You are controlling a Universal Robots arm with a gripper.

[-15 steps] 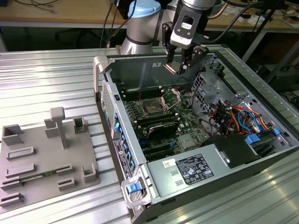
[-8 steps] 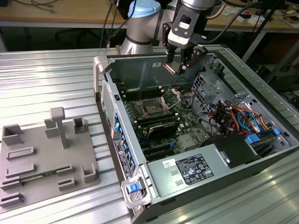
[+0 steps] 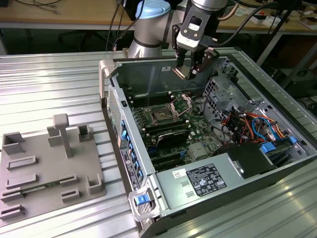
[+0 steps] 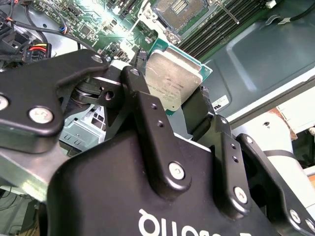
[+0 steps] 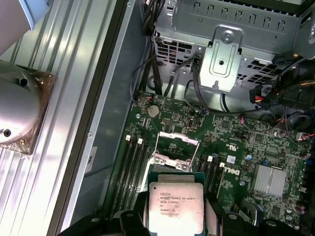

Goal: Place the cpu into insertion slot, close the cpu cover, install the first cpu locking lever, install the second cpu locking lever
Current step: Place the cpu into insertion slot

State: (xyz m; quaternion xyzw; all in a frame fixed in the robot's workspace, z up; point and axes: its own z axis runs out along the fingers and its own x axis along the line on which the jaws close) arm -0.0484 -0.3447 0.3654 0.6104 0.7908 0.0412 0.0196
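Observation:
My gripper [image 3: 190, 67] hangs above the open computer case [image 3: 114, 99], shut on the cpu [image 3: 179, 73]. In both wrist views the cpu [image 4: 172, 81] [image 5: 175, 206] shows its silver-grey top face, pinched at two opposite edges by the black fingers [image 4: 140, 101]. The insertion slot [image 3: 161, 115] lies on the green motherboard below the gripper, toward the exterior view's left, its gold contact field [image 4: 179, 10] bare. The cpu cover [image 3: 182, 102] [image 5: 174, 150] stands swung open at the slot's far edge. The held chip is well clear of the board.
A silver drive cage [image 3: 223, 89] [image 5: 226, 54] and bundled cables [image 3: 242, 124] crowd the case on the exterior view's right. Memory slots [image 3: 166, 131] flank the socket. A power supply [image 3: 208, 178] fills the near end. A grey fixture plate [image 3: 49, 168] lies on the ribbed table.

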